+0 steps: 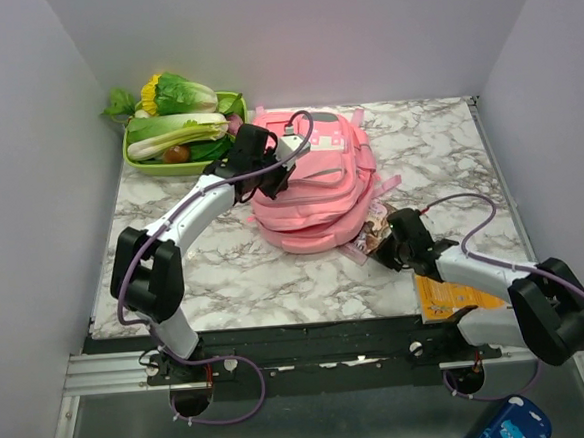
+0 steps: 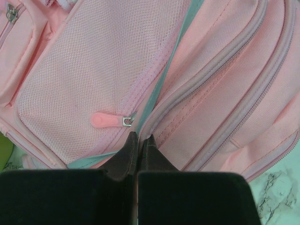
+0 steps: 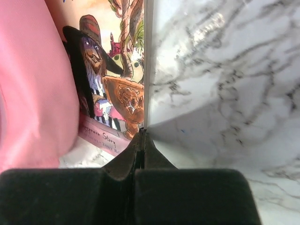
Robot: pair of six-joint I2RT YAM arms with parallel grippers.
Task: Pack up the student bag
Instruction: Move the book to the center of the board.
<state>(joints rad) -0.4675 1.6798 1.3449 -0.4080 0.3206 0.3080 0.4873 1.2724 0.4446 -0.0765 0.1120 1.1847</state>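
Note:
The student bag (image 1: 315, 192), pink and soft, lies mid-table. My left gripper (image 1: 269, 177) rests on top of it. In the left wrist view the jaws (image 2: 139, 137) are shut, pinching the bag's fabric edge (image 2: 206, 93) beside a pink zip pull (image 2: 105, 120), where teal lining (image 2: 164, 79) shows. A thin illustrated book (image 1: 373, 230) lies against the bag's near right side. My right gripper (image 1: 384, 243) is shut on it. In the right wrist view the book's cover (image 3: 117, 70) lies nearly flat and its side edge runs down to the closed fingertips (image 3: 142, 133).
A green tray (image 1: 136, 162) of vegetables stands at the back left, touching the bag. An orange book (image 1: 446, 296) lies under my right arm near the front edge. A blue pencil case (image 1: 507, 426) sits below the table at the bottom right. White walls close in both sides.

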